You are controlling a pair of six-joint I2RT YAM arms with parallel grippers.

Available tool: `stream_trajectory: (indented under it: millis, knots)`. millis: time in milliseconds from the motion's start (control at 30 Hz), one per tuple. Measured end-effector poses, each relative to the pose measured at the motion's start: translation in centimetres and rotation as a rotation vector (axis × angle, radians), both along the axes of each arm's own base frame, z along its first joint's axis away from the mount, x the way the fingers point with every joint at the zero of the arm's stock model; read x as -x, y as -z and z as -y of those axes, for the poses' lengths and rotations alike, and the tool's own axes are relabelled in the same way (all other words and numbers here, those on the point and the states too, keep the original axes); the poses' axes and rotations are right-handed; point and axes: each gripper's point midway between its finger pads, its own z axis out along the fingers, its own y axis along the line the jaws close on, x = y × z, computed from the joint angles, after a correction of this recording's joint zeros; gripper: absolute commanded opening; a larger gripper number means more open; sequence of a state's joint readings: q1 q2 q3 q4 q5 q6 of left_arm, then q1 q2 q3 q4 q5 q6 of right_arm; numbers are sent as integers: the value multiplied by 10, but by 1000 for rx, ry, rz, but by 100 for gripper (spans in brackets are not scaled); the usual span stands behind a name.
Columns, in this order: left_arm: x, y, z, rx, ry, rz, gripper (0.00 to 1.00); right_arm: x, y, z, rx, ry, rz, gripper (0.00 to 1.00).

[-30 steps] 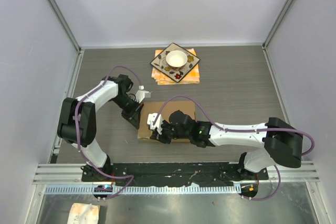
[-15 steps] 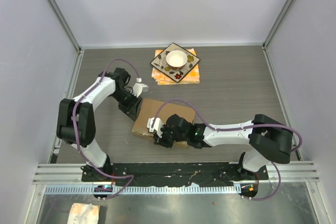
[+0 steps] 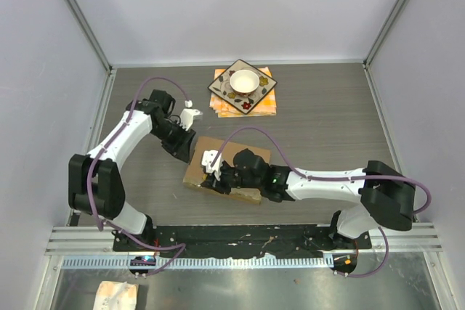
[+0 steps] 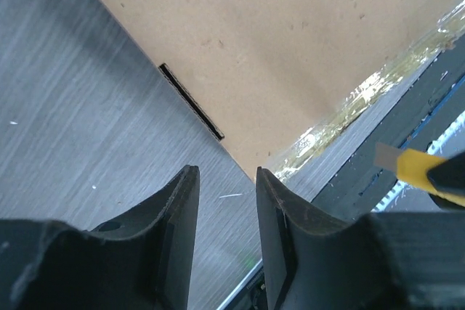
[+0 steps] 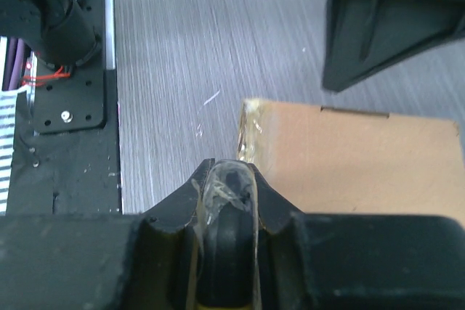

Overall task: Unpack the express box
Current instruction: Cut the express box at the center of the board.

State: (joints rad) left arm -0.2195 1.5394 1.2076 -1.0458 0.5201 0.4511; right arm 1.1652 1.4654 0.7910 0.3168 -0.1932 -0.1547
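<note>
The express box (image 3: 218, 144), flat brown cardboard, lies mid-table, a little askew. My left gripper (image 3: 187, 152) hovers open just off its left edge. In the left wrist view its fingers (image 4: 225, 172) hold nothing, over the table beside the box (image 4: 290, 41), which has a taped corner. My right gripper (image 3: 218, 178) sits over the box's near left part, shut on a utility knife. The knife's black handle (image 5: 231, 208) is wedged between the right gripper's fingers (image 5: 229, 168), near the box (image 5: 349, 157) corner. The knife's yellow body (image 4: 418, 172) shows in the left wrist view.
An orange-patterned square plate (image 3: 227, 92) with a white bowl (image 3: 244, 80) rests on orange cloth at the back of the table. The black base rail (image 3: 240, 236) runs along the near edge. Grey walls close in both sides and the back.
My left gripper has opened and drawn back toward the back left, off the box edge. The box has turned slightly. The right gripper stays shut on the knife over the box.
</note>
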Motion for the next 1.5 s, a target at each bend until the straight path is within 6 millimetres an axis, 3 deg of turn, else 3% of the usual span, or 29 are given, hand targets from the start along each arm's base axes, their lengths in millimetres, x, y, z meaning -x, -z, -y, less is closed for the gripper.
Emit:
stream_trajectory:
  millis: [133,333,567,933,1500]
  knots:
    - [10,19,-1,-10,2,-64,39,-2,-13,-7,-44,-19,41,1]
    - [18,46,0,-29,14,-144,39,-1,3,-14,-27,-42,32,1]
    - [18,47,0,-28,16,-140,38,-2,16,-20,-5,-55,22,1]
    - [19,48,2,-17,18,-139,37,-4,0,-30,-42,-71,52,1]
    - [19,48,1,-22,19,-126,36,-11,20,-26,1,-57,38,1]
